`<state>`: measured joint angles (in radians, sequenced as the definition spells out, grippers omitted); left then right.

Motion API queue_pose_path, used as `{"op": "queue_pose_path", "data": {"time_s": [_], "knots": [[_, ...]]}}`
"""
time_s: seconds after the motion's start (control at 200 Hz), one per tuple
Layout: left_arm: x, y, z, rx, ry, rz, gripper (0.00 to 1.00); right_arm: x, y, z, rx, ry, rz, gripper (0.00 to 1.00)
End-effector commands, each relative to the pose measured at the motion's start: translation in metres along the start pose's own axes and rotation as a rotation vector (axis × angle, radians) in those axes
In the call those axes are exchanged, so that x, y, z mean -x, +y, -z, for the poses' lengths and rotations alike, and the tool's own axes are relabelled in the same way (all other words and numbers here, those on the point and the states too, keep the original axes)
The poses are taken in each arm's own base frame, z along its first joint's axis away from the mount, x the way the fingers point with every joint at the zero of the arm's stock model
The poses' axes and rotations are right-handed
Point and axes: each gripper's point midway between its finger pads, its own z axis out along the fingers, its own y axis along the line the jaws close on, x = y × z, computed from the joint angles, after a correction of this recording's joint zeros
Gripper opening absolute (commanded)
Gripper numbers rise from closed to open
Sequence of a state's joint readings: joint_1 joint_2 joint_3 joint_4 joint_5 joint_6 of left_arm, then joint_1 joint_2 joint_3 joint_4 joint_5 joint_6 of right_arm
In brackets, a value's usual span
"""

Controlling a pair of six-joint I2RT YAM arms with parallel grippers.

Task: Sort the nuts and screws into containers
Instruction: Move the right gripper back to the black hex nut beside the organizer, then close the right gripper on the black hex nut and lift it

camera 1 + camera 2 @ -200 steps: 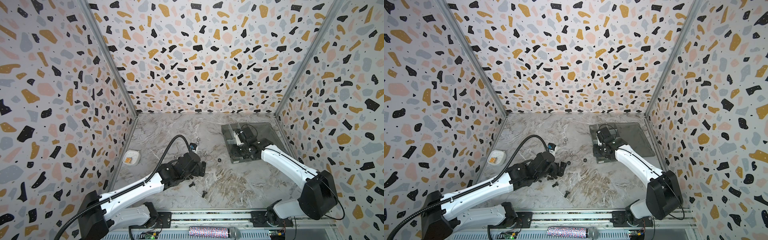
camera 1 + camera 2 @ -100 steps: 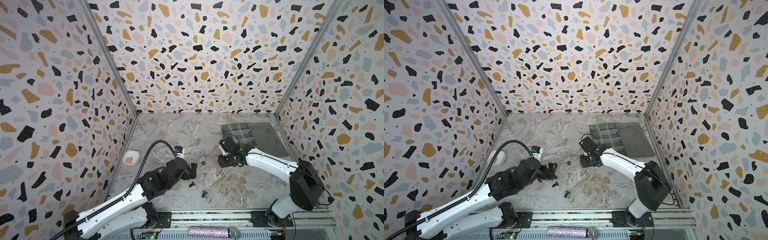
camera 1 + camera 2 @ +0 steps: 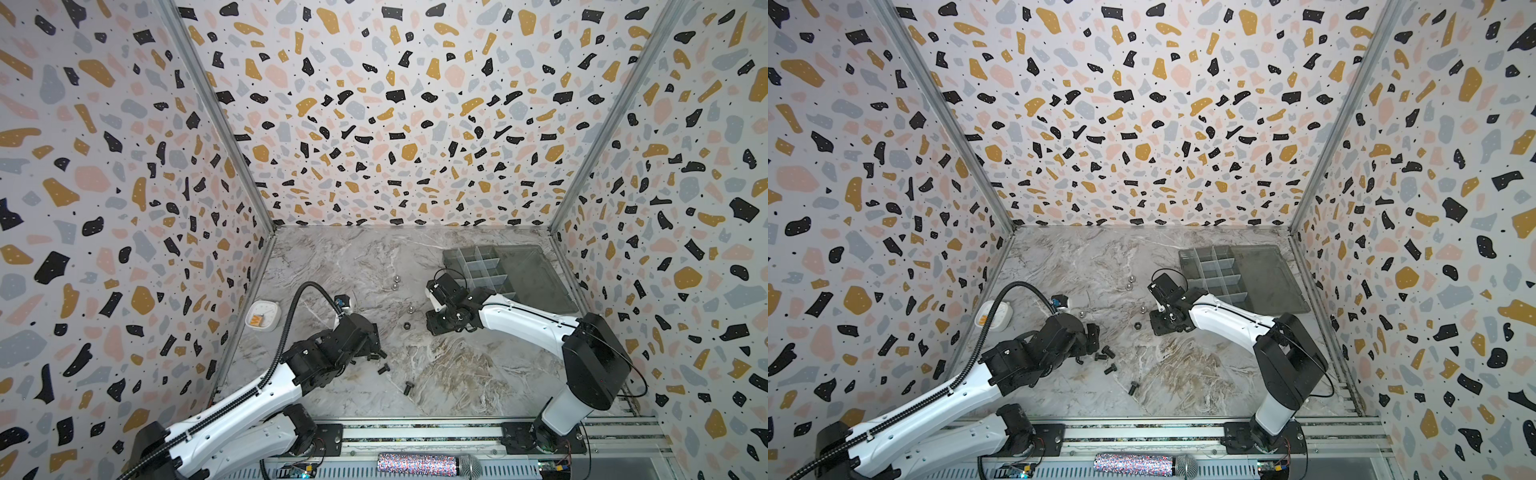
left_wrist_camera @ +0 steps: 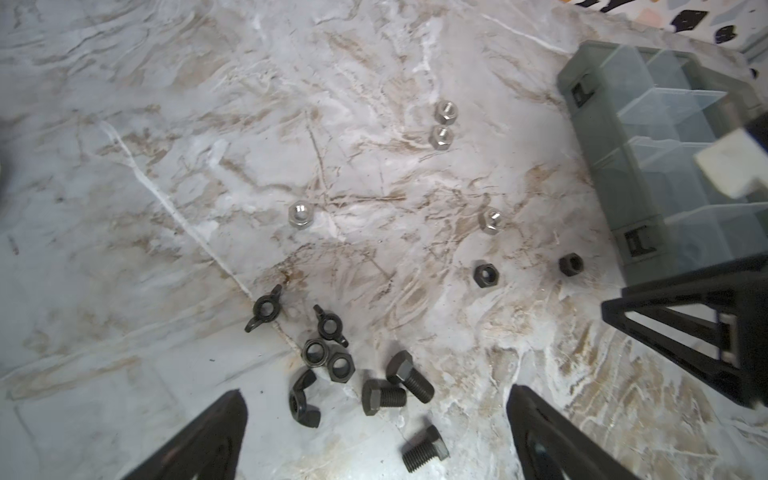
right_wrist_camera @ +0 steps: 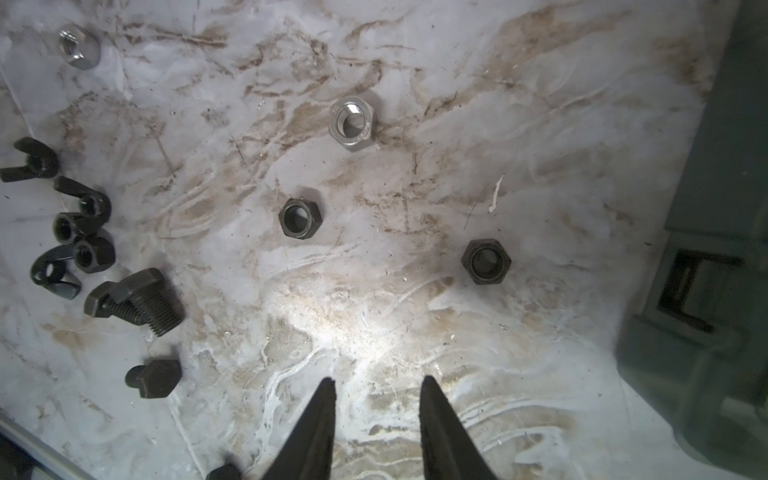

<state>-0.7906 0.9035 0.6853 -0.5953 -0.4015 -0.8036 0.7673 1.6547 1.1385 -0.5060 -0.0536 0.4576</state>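
Overall: sorting looks barely begun to me; all fifteen fasteners counted lie loose on the marble tabletop [image 3: 353,257].
Organiser box [image 3: 478,270]: one, far right, with its lid folded open to the right. Its compartments look empty from above.
Left gripper [image 4: 375,390]: released wide and holding nothing, it hovers over the near-left pile.
Right gripper [image 5: 379,380]: jaws parted a little with nothing between them, low over mid-table, just left of the box.
White dish [image 3: 262,316]: one, by the left wall, with something orange inside.
Hex-head bolts [image 4: 382,397]: four. Two touch in the pile, a third lies just nearer, and a fourth [image 3: 1133,387] lies nearer still, toward the centre. They are probably rigid, light steel that rolls on its threads. Pinch them across the head flats.
Wing nuts [image 4: 264,309]: three, all in the left pile. The shape is awkward and likely to tip, so take them across the body between the wings.
Black hex nuts [image 5: 298,218]: four. Two touch in the pile and two lie apart nearer the box. They lie flat and low, so fingertips must reach the table. Grip opposing flats.
Silver hex nuts [image 4: 300,214]: four. Two sit side by side at the far end, and two lie singly nearer. They look smooth and probably slippery. Squeeze opposing hex flats.
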Motion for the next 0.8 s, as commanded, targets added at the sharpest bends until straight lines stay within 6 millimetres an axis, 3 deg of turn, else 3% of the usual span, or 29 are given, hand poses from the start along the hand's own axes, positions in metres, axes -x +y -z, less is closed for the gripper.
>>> {"op": "queue_pose_path", "data": {"time_s": [0.0,0.115,0.3,0.796], "knots": [[-0.001,0.003,-0.008,-0.006,0.013,0.035,0.98,0.015,-0.007,0.006,-0.012,-0.037,0.016,0.37],[-0.002,0.011,-0.015,0.023,0.025,0.053,0.98,0.016,-0.018,0.001,-0.020,-0.039,0.004,0.38],[0.004,0.006,-0.017,0.001,0.022,0.067,0.98,0.018,-0.038,-0.010,-0.046,-0.025,-0.016,0.41],[0.020,-0.006,-0.019,-0.023,0.001,0.037,0.99,0.015,-0.045,-0.037,-0.059,0.031,-0.024,0.41]]}}
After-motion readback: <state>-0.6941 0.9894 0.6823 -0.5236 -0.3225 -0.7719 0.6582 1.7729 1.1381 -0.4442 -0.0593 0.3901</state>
